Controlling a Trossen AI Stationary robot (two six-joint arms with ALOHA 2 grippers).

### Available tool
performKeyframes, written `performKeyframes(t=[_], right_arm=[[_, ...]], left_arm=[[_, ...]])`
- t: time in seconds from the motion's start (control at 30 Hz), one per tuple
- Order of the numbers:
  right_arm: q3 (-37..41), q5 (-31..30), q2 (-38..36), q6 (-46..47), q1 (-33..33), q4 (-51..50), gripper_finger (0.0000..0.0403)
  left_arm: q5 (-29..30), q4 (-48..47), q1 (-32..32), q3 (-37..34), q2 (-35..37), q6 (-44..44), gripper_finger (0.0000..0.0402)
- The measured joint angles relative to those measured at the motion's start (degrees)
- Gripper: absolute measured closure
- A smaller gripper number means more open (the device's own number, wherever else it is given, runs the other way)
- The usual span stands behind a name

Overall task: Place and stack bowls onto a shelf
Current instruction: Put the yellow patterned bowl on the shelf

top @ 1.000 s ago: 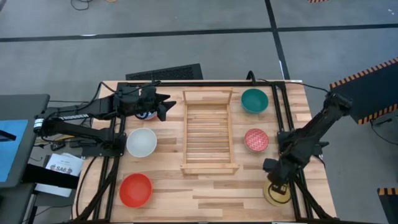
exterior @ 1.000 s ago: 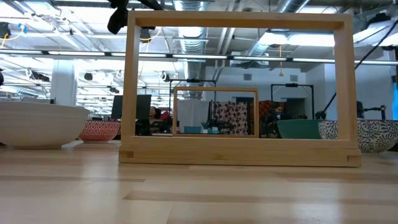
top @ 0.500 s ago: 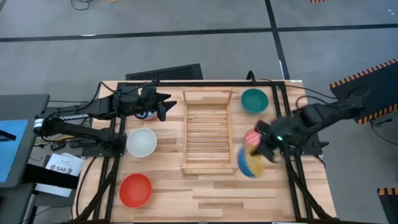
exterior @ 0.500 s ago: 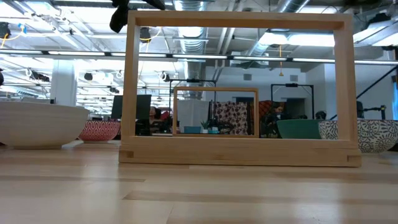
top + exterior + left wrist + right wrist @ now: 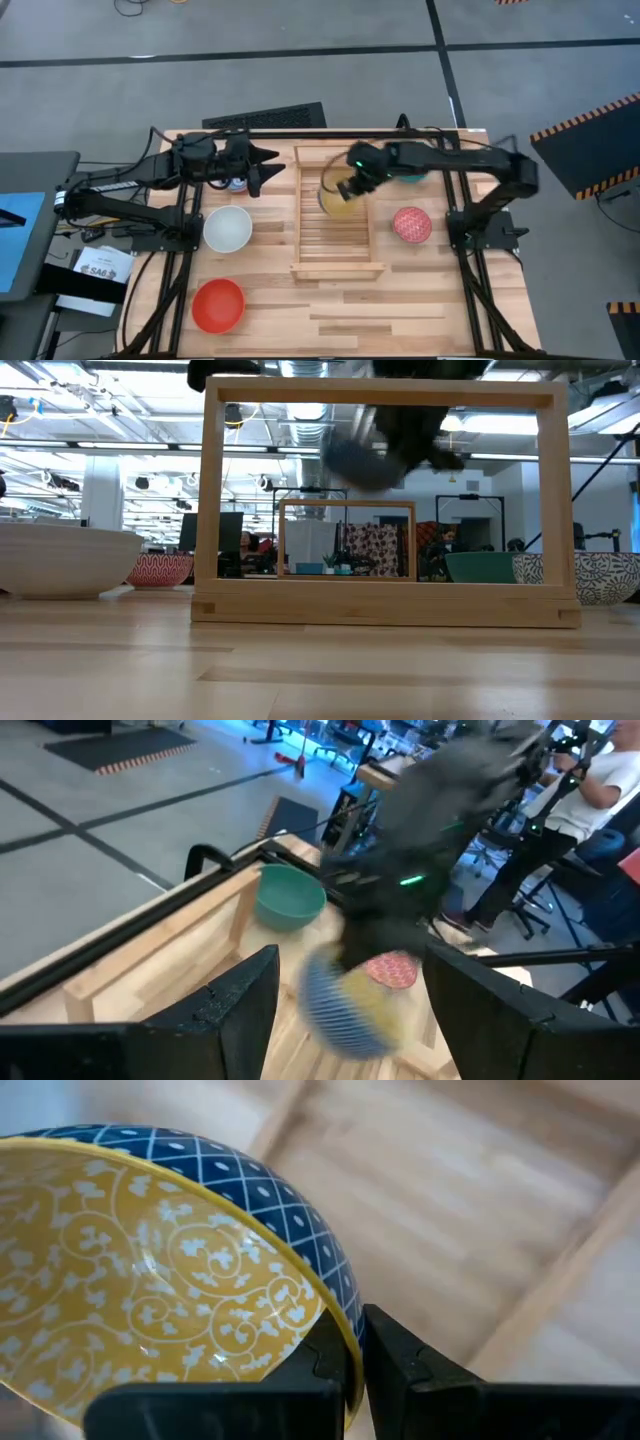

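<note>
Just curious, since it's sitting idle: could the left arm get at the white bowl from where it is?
Probably yes. The left end effector hangs open just beyond the white bowl, on its side of the shelf, with a patterned bowl lying between them.

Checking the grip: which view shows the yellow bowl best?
The right wrist view: the yellow bowl fills it, rim pinched by the right gripper. High view shows it small over the shelf; the low and left wrist views blur it.

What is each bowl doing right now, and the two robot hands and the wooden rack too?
Yellow bowl: held in the air above the shelf, pinched at its rim.
Right gripper: shut on the yellow bowl.
Left gripper: open, empty, beside the shelf.
Shelf: flat on the table, no bowl resting on it.
White bowl: upright, untouched.
Red bowl: upright, untouched.
Pink speckled bowl: upright, untouched.
</note>
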State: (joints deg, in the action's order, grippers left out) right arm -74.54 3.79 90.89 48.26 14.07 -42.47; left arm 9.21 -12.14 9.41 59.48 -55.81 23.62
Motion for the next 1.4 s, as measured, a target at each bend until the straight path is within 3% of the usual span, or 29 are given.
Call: performKeyframes(t=[0.3, 0.87, 1.13, 1.4], right_arm=[[0.02, -1.91, 13.03, 5.35, 6.91, 2.48, 0.0366], [-0.11, -4.15, 19.0, 17.59, 7.03, 8.08, 0.0365], [-0.09, -3.96, 19.02, 17.43, 7.03, 9.73, 0.0292], [-0.09, -3.94, 18.92, 14.17, 7.2, 9.57, 0.0273]], left_arm=[[-0.02, -0.31, 0.0, 0.62, 0.02, -0.92, 0.0171], [-1.43, -0.44, 0.0, 0.62, 0.02, -0.35, 0.0171], [-1.42, -0.43, 0.0, 0.62, 0.02, -0.29, 0.0171], [-1.4, -0.42, 0.0, 0.62, 0.02, -0.29, 0.0171]])
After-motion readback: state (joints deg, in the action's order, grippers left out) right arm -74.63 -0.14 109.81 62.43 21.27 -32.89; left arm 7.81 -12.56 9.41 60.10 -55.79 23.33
